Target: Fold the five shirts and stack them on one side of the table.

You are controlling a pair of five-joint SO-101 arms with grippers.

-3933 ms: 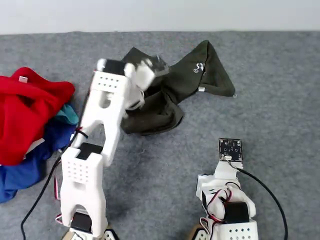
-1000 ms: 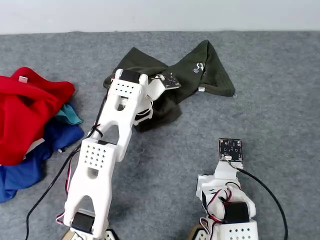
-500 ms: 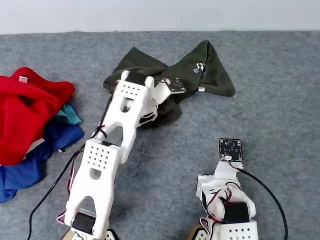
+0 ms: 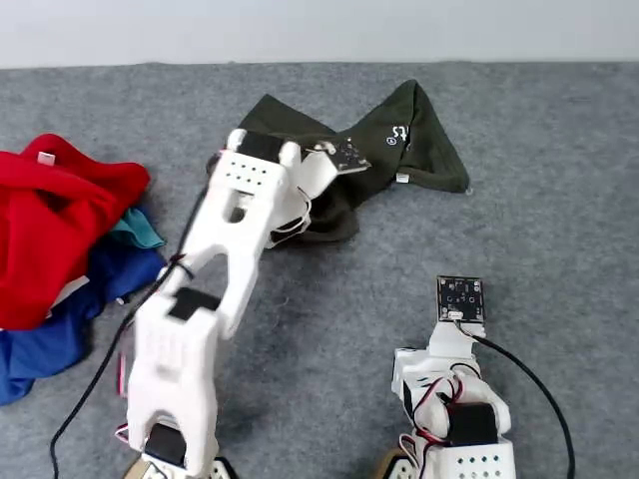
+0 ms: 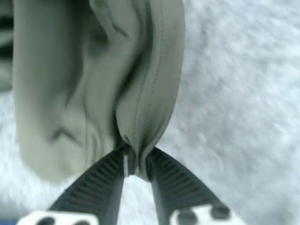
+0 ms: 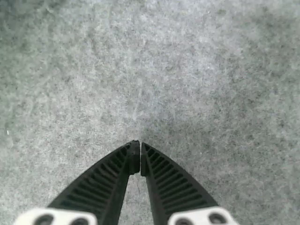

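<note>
Left wrist view: L tool [image 5: 136, 161] pinching a fold of the green shirt [image 5: 93, 84]. That shirt lies crumpled at mid-back of the desk [image 4: 559, 200]. R tool [image 6: 136, 158] pressed together, tips over grey felt nr the front. Red shirt [image 4: 50, 220], blue shirt [image 4: 60, 334] & teal shirt [image 4: 140, 232] heaped at the left edge.

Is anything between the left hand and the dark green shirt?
Nothing visible. The left hand is shut on a fold of the dark green shirt. The pile of red and blue shirts lies apart from it.
</note>
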